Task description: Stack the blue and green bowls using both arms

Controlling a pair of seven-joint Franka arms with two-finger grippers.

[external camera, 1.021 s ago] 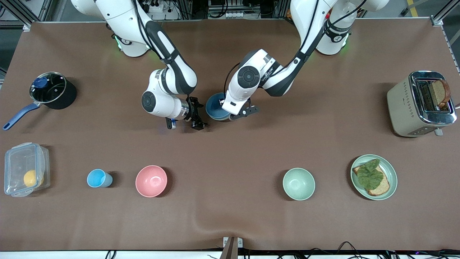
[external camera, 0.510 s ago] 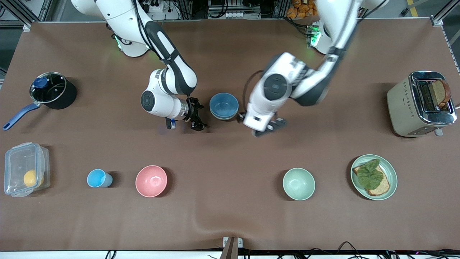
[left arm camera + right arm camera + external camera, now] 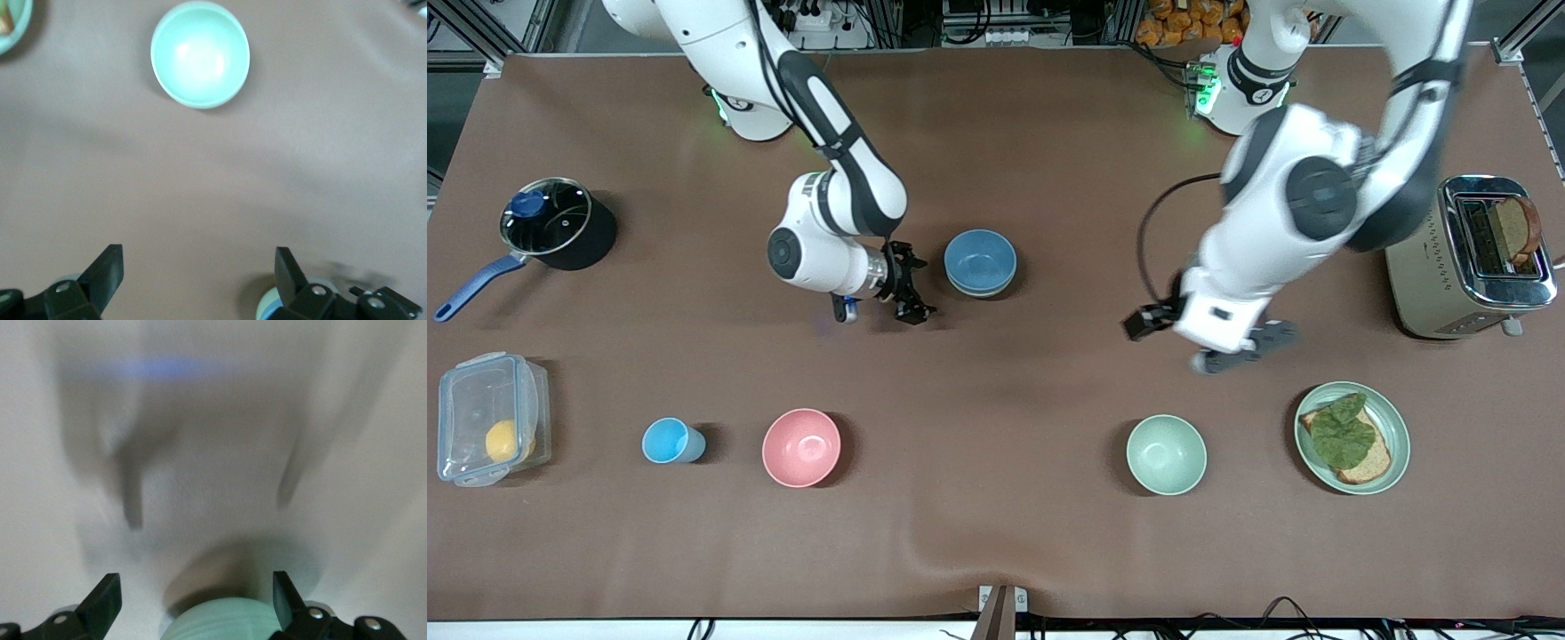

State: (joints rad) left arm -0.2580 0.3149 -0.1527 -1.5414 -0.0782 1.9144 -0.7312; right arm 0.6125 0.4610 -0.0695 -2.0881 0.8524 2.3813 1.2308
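Note:
The blue bowl sits nested in the green bowl, of which only a pale rim shows beneath it in the front view. My right gripper is low beside this stack, on the right arm's side, open. In the right wrist view the green bowl's outer wall lies between the right gripper's spread fingers, untouched. My left gripper hangs open and empty over bare table toward the left arm's end. The left wrist view shows the left gripper holding nothing.
A second pale green bowl and a green plate with bread and leaf stand below the left gripper, near the front camera. A toaster stands beside the left arm. Pink bowl, light-blue cup, lidded container and pot lie toward the right arm's end.
My left gripper opened, let go of the blue bowl on the green one, and swung away toward its own end of the table. The right gripper barely shifted.

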